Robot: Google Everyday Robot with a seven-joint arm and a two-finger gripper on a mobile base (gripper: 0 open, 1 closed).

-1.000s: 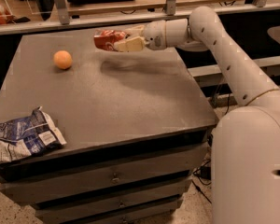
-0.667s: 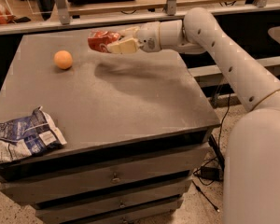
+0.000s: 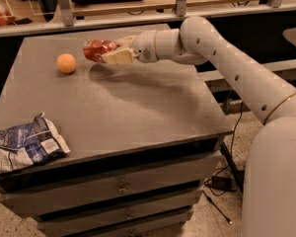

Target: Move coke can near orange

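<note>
Compared with a second ago, the gripper has carried its load leftward across the back of the counter and a little lower, so the gap to the fruit has narrowed.

The gripper is closed around the coke can, one pale finger showing beneath it and the other above. The can lies roughly on its side, its free end pointing left toward the orange. That sideways hold follows from the arm reaching in nearly level from the right, with the wrist bent at an angle to the forearm. A soft shadow on the counter below and just right of the can suggests it is held clear of the surface, which lets it travel without scraping.

The orange rests on the counter at the back left, just beyond and slightly below the can's free end, near it but not touching. Being round, it would likely roll if nudged, so the can should be put down short of it.

By my judgement the carry is nearly finished; lowering and letting go are left, and a can released on its side may roll.

A crumpled chip bag lies at the front left edge, well apart from both.
</note>
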